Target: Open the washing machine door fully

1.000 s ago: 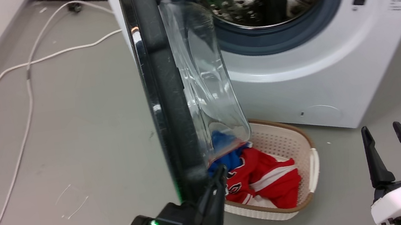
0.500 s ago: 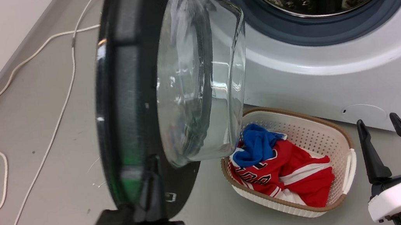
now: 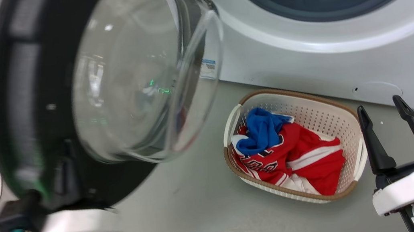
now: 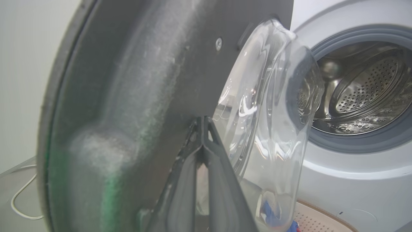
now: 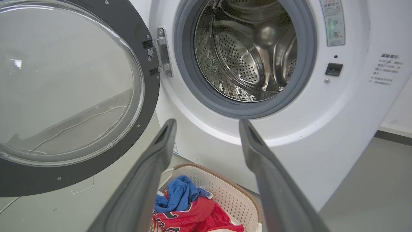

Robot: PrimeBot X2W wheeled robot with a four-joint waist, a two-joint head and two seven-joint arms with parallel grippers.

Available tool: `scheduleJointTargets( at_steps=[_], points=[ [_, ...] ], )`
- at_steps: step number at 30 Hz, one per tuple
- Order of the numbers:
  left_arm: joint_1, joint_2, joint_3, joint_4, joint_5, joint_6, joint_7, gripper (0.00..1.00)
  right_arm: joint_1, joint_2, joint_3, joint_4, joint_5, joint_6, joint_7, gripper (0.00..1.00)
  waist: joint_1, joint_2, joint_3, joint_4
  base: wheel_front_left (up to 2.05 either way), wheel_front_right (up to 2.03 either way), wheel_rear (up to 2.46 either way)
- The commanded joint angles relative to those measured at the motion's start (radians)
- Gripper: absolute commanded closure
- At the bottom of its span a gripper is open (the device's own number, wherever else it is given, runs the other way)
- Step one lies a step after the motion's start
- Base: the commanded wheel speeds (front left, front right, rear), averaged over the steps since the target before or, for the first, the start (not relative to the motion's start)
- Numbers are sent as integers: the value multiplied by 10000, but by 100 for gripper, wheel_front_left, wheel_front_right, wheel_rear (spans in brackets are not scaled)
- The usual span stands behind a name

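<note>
Grey floor [image 3: 205, 221] is carrying a white washing machine [image 3: 304, 58], its steel drum [image 5: 248, 48] standing exposed. The washing machine door [image 3: 14, 98] is hanging upright from a hinge [image 5: 162, 51] at the robot's left of the opening, standing well out from the machine. Its inner face and clear glass bowl [image 3: 136, 73] are pointing toward the robot and rightward. A basket [image 3: 292, 90] is sitting before the machine, holding red and blue clothes [image 3: 306, 158]. The left claw [image 4: 202, 120] is lying against the door's inner rim, fingertips together. The right claw [image 3: 377, 104] is hovering beside the basket, fingers apart, holding nothing.
</note>
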Motion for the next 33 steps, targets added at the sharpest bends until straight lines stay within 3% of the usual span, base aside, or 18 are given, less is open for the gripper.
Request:
scheduleJointTargets(
  at_steps=[1,12,17,27,33],
  points=[
    [-265,352,482,380,-143,-23,-124,100,-211,-114,116,-84,-53,-2,-46,0,0,0,262,-146,0,0,0],
    [-1086,1535,2365,2051,-1064,-673,-821,100,-540,-137,163,-145,25,-2,-224,0,0,0,719,-496,0,0,0],
    [-1347,1893,2741,2910,-1276,-1016,-945,100,-646,-118,289,-102,-51,-2,-346,0,0,0,674,-673,0,0,0],
    [-1608,2019,2916,3950,-1245,-1114,-1090,100,-446,-4,305,11,60,-2,-393,0,0,0,324,-801,0,0,0],
    [-1066,1810,2702,4032,-910,-1080,-1176,100,-207,132,297,328,391,-2,-493,0,0,0,-380,-978,0,0,0]
  ],
)
